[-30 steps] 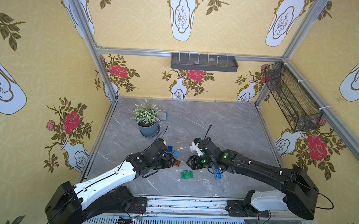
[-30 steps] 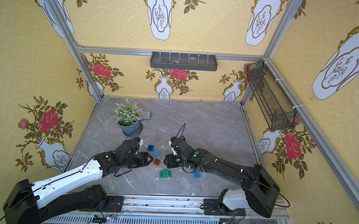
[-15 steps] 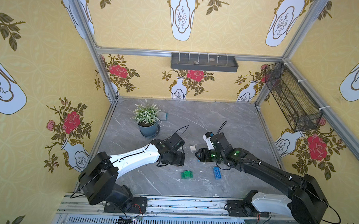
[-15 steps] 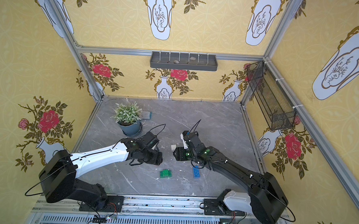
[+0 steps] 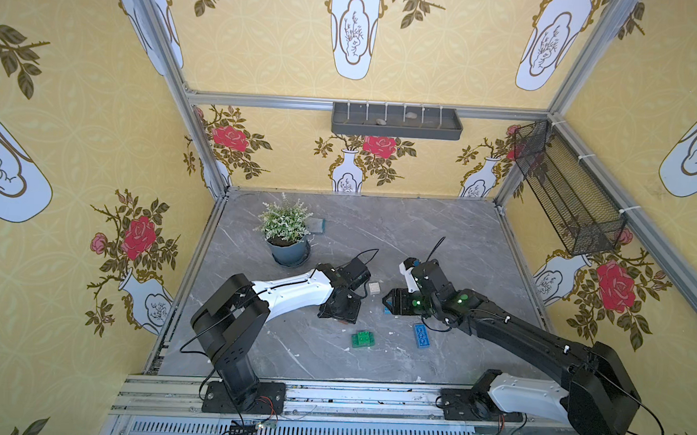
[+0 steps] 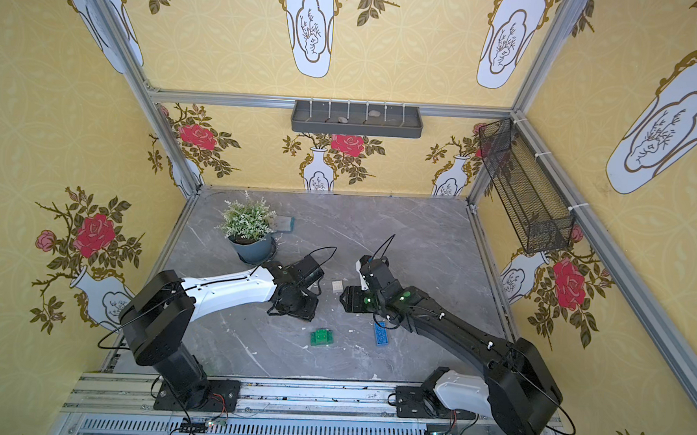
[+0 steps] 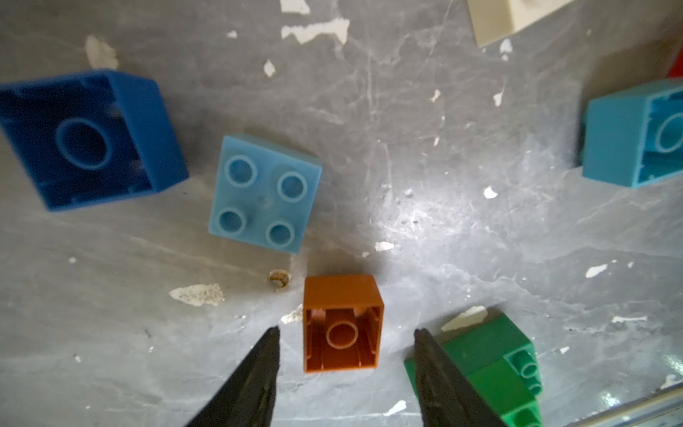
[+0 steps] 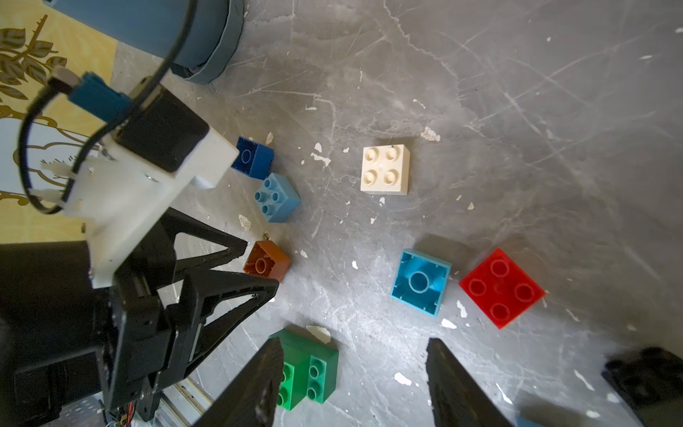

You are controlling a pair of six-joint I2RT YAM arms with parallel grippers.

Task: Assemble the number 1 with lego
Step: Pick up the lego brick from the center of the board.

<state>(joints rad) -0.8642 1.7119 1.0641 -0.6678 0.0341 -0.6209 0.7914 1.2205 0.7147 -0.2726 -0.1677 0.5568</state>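
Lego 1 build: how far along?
Done: nothing resembling a 1; only the green stepped piece looks possibly joined. In hand: nothing gripped; the left gripper stands open around the orange-brown brick, right gripper open and empty. To do: white brick, red brick, long blue brick and others lie loose.

Lab test cell: alu frame [image 5: 263,100], printed wallpaper panels [image 5: 265,46], mounting rail [image 5: 350,395]
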